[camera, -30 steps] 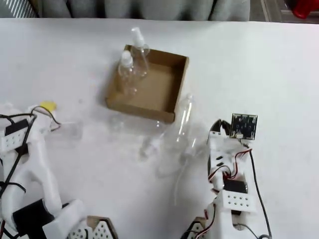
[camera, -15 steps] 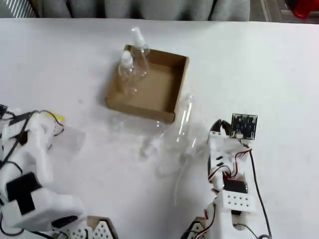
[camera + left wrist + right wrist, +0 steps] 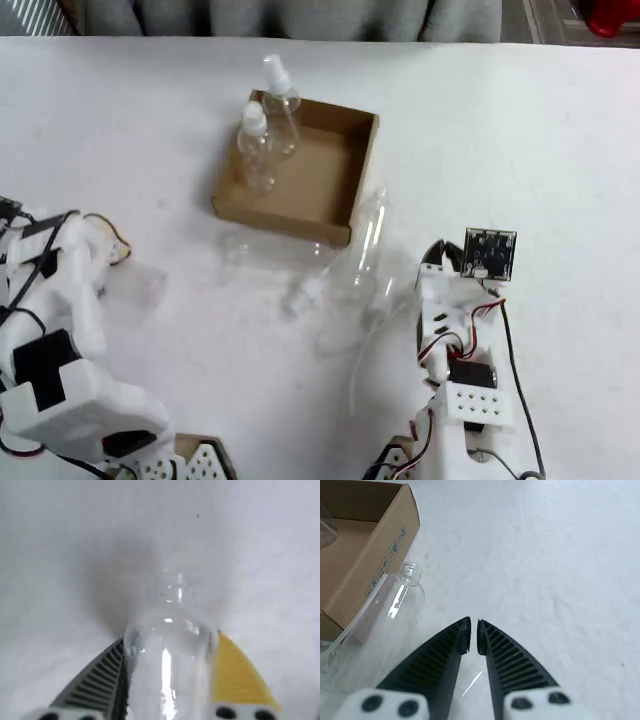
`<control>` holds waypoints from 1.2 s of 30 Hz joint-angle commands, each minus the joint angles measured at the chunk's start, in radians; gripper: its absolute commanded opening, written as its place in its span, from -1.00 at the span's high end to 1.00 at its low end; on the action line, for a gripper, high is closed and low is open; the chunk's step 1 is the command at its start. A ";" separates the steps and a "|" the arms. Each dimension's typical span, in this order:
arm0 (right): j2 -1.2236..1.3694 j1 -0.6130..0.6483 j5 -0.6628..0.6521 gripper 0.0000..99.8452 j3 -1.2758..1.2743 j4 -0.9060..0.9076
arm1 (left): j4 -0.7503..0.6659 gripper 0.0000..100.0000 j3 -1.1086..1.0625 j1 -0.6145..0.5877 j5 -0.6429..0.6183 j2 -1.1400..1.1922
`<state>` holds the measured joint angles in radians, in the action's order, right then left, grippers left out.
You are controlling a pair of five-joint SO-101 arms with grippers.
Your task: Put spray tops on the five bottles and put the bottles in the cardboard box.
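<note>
Two capped bottles (image 3: 256,150) stand in the far-left corner of the cardboard box (image 3: 364,160). The other three are judged to be outside it, so the task is under halfway. Step in hand: the left gripper (image 3: 169,641) pinches an uncapped clear bottle (image 3: 165,680) across its body, with the open neck pointing away from the wrist over the table (image 3: 60,540). The right gripper (image 3: 472,630) has its fingers pressed almost together on nothing. It sits near another open-necked bottle (image 3: 400,605), which lies just beside the box's near corner. Next move, as judged: a spray top must go to the held neck, tube fed in first and head seated, so the right gripper would need to spread and fetch one. The left wrist view makes the grip plain, where the high view gives the held bottle as a faint outline. The high view in turn gives the count in the box and the layout of the loose bottles, which the left wrist view does not.
</note>
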<state>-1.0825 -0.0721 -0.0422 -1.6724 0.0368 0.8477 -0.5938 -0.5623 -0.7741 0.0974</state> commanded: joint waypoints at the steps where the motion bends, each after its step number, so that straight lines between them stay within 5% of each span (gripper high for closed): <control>1: -0.008 -0.012 -0.002 0.97 -0.009 -0.018 | -0.026 0.87 0.071 0.042 0.035 -0.005; 15: -0.016 -0.044 -0.078 0.97 -0.006 -0.018 | 0.224 0.95 0.302 0.257 0.301 -0.251; 20: -0.018 -0.061 -0.106 0.97 -0.002 -0.018 | 0.229 0.95 0.301 0.335 0.397 -0.374; 29: -0.018 -0.070 -0.106 0.97 0.000 -0.019 | 0.193 0.95 0.215 0.354 0.769 -0.486; 36: -0.018 -0.070 -0.106 0.97 0.000 -0.021 | 0.193 0.95 0.123 0.424 0.819 -0.641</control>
<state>-1.0856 -0.1320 -0.1327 -1.6724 0.0368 1.0610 -0.4664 -0.1880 0.0284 -0.4396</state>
